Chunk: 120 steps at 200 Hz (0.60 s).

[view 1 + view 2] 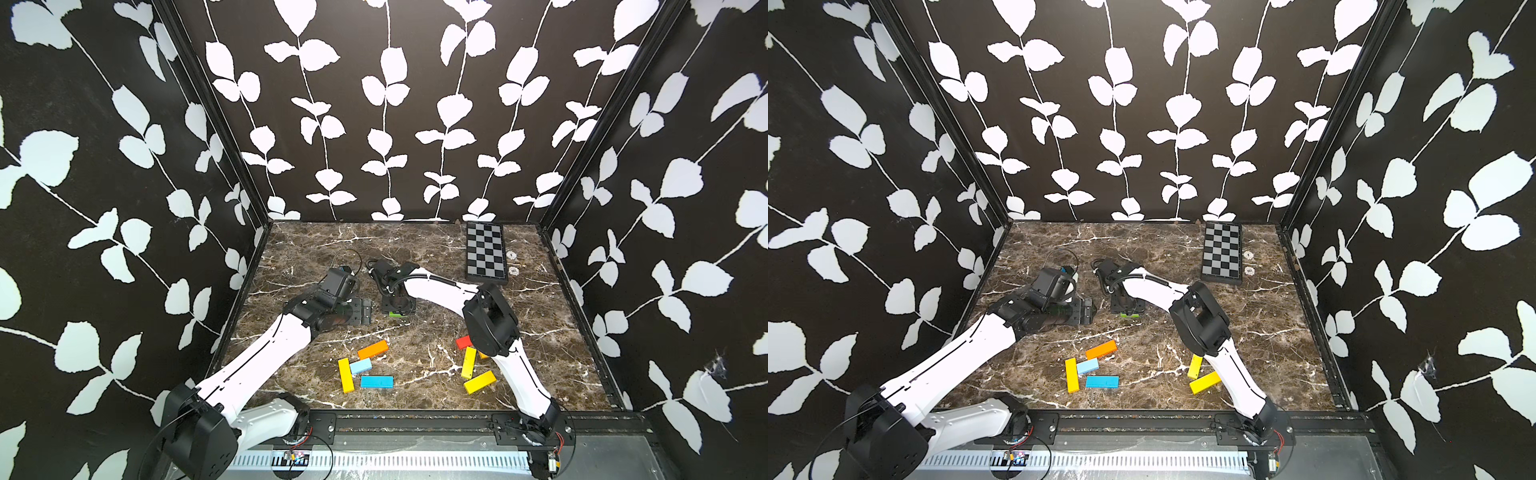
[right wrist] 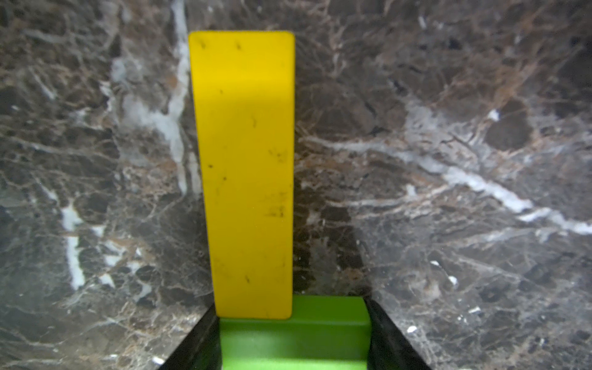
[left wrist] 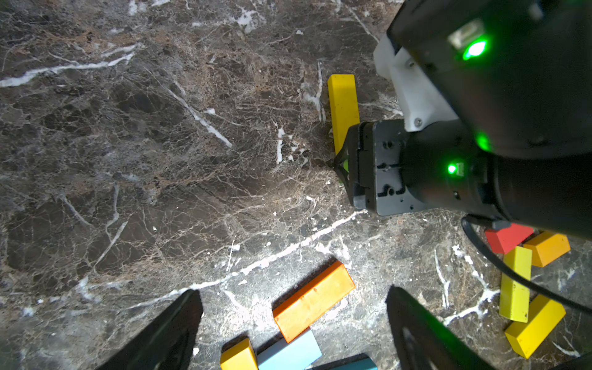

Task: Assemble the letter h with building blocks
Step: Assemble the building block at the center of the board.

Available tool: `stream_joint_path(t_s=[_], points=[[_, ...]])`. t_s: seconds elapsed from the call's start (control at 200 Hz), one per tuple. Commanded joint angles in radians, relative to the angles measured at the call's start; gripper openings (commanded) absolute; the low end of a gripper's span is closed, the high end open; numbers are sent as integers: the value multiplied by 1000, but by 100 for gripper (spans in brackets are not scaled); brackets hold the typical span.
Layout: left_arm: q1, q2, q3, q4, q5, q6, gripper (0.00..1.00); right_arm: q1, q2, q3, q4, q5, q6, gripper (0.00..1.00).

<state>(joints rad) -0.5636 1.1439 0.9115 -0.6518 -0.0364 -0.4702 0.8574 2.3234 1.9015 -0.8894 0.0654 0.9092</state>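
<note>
A long yellow block (image 2: 245,173) is lying flat on the tabletop (image 2: 448,160) near the middle, its long axis pointing straight away from the right gripper (image 1: 398,306). Those jaws are clamping a green block (image 2: 293,333), whose edge is touching the yellow block's near end. The left gripper (image 1: 360,311) is hovering just beside, jaws wide apart and holding nothing.

white arm shells (image 1: 266,353), black joints (image 1: 492,320), looped black cables (image 1: 347,259), green lights (image 3: 475,49), seemingly red base wiring (image 1: 561,442)
</note>
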Motion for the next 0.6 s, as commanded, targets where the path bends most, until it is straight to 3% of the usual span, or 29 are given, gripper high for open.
stream_joint_path(t_s=[0.0, 0.16, 0.305, 0.595], points=[[5, -28, -9, 9, 8, 11, 92, 9, 94, -16, -7, -63, 25, 66], [6, -29, 1, 3, 6, 13, 92, 10, 85, -9, -9, -68, 21, 72], [5, -34, 10, -25, -11, 4, 92, 14, 54, 2, -19, -49, -4, 87], [5, -126, -52, -117, -65, -104, 92, 39, -156, -30, -6, 16, -95, 99]])
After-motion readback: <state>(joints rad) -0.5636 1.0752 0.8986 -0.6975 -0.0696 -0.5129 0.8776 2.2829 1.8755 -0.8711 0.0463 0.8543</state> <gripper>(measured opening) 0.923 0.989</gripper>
